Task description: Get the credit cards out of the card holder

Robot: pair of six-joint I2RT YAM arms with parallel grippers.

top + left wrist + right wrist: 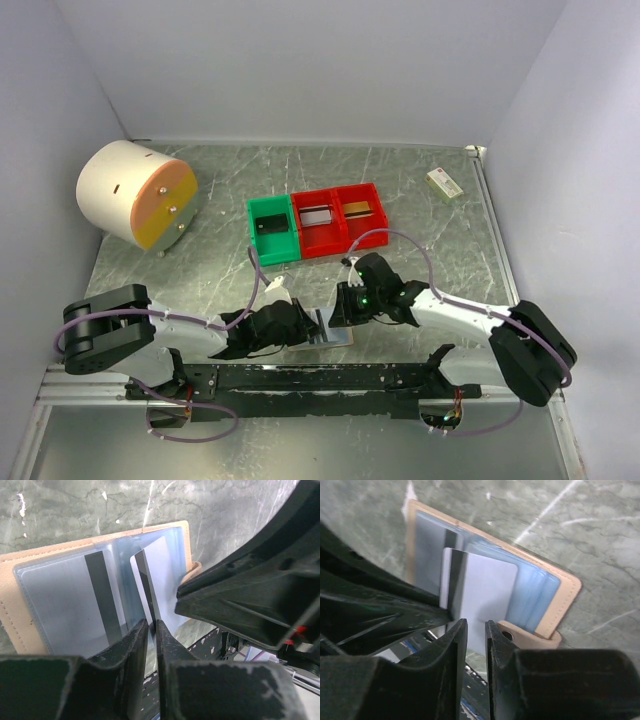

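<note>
1. Left wrist view is showing the left tool (151, 630) part open around the striped edge of a silver-grey card (162, 565). This card is sticking partly out of the card holder (12, 600).
2. The silver-grey card is looking thin, light, stiff and slippery. I am thinking the best place to pinch it is the bare edge outside the card holder, pulling straight so it is not bending.
3. The card holder is looking soft and floppy and is lying open on the worktop (430, 260). It may be lifting with the card unless something is pressing it down.
4. Right wrist view is showing the right tool (476, 630) with its fingers sitting close on both sides of that card's free edge. They are not squeezing yet.
5. Left wrist view is giving the clearest look at a second card (65, 600) tucked inside the card holder.
6. Only the top view is showing a green bin (252, 230) and red bins (322, 250) beyond the card holder, with loose cards (316, 214) lying in them.
</note>
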